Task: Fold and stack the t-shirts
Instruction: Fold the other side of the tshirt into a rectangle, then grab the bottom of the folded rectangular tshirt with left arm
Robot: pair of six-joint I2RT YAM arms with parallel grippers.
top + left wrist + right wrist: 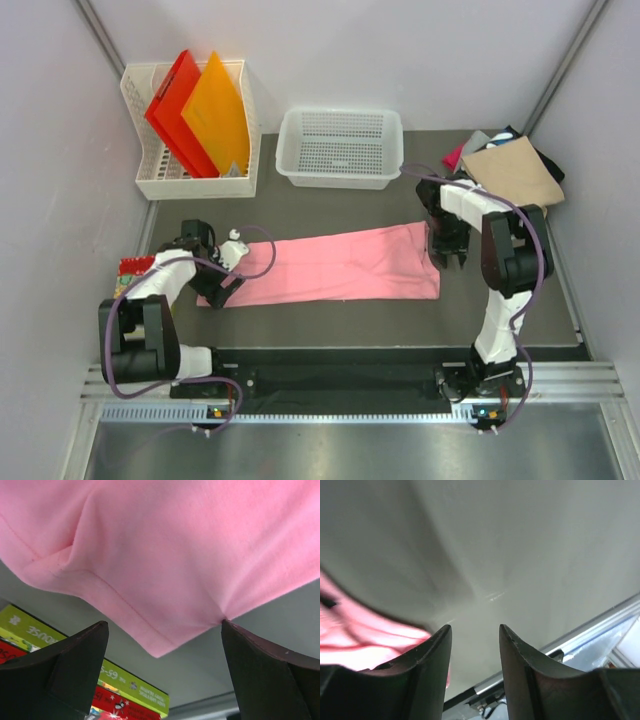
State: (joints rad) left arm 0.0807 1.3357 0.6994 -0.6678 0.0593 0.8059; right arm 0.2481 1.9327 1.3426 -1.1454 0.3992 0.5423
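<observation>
- Honestly looking like mid-fold right now: seeing the pink t-shirt (340, 265) stretched as a long narrow strip across the centre of the top view, seemingly doubled lengthwise and not yet folded end to end.
- Finding the left gripper (164, 625) at the strip's left end, spread wide, hovering right at the hemmed corner in its wrist view and pinching nothing.
- Finding the right gripper (475, 627) at the strip's right end, fingers standing partly apart. Seeing only bare table (530, 555) in the gap, and pink cloth just outside one finger at the lower left of that wrist view. Not gripping anything, by the look of it.
- Spotting the stack of folded shirts (510, 165) in the upper right of the top view, tan on top, with black, magenta and grey edges poking out underneath.
- Guessing at the next move: getting a proper hold on the short ends, then carrying one end over onto the other to halve the strip.
- Needing the right gripper nudged toward the cloth first, since straddling table rather than fabric at the moment.
- Worrying a bit about thin cloth lying flat: needing a finger slipped under the hem, and risking the lengthwise fold opening up by catching only the top layer.
- Leaving the white basket (340, 148) at upper middle and the folder rack (195, 175) at upper left out of this.
</observation>
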